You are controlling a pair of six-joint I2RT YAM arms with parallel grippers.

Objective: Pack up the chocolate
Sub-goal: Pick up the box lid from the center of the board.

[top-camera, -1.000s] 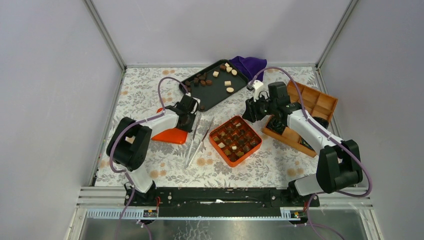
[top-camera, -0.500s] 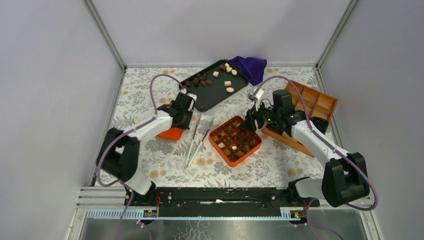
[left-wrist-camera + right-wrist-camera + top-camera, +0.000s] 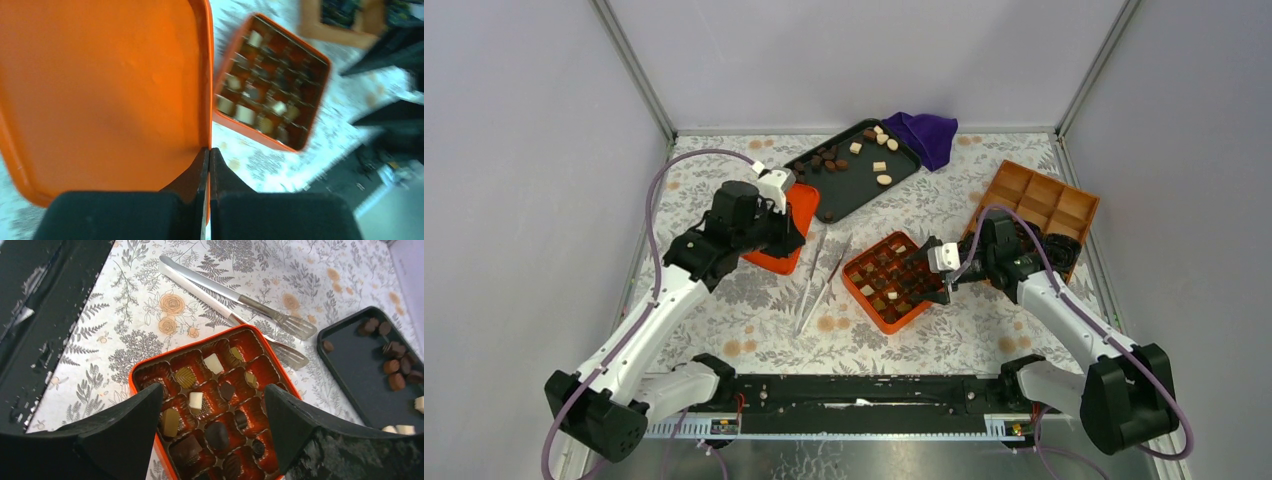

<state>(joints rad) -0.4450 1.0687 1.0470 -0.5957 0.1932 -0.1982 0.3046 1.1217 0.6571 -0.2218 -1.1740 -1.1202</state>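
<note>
left of the compartmented orange box (image 3: 864,302): left gripper (image 3: 208,156) clenched on the edge of the orange lid (image 3: 100,90). just left of the box, two metal tongs (image 3: 824,270) lying side by side. behind the box and apart from it, loose chocolate (image 3: 832,160) scattered on a black tray (image 3: 854,190). inside the box, more chocolate pieces in many compartments. over the box's right edge, right gripper (image 3: 214,390) spread wide, grasping nothing. right of the box, a wooden divided tray (image 3: 1044,200).
</note>
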